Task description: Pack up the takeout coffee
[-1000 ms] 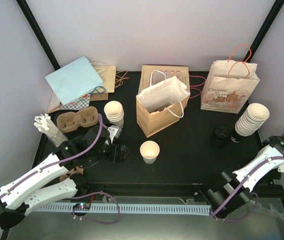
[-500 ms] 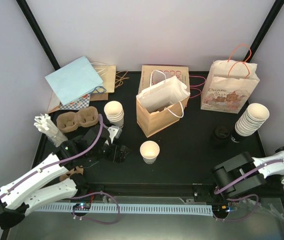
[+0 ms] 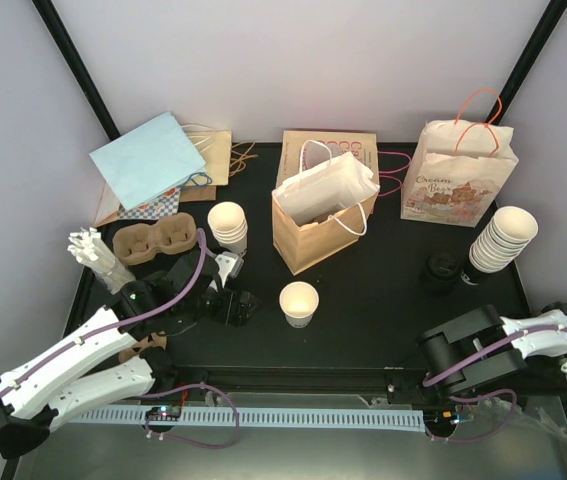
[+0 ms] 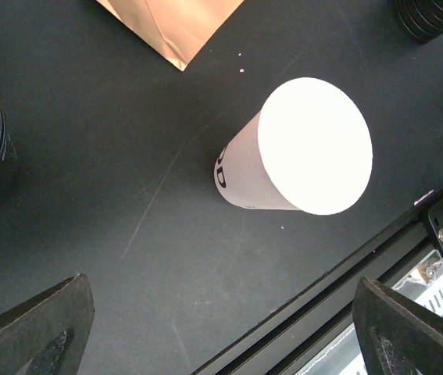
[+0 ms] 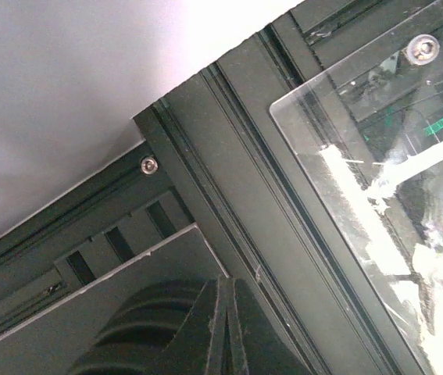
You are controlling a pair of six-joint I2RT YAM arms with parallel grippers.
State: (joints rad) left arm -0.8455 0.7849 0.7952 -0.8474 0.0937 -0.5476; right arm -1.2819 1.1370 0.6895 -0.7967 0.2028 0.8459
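Since a second ago the right arm has folded down to the table's near right corner; the left arm and everything on the table are unmoved. The right gripper (image 5: 227,312) hangs over the black frame rail beside a clear plastic sheet, jaws pressed together on nothing. The left gripper (image 4: 221,301) sits well above the table, jaws wide apart and empty. The small cream-white tapered paper cup (image 3: 299,303) stands upright ahead of it, untouched, near the front rail of the black table (image 3: 383,310). There is bare tabletop all round the cup. The open brown kraft paper bag (image 3: 313,225) stands behind it, and the black round plastic lid stack (image 3: 441,268) is well apart to the right.
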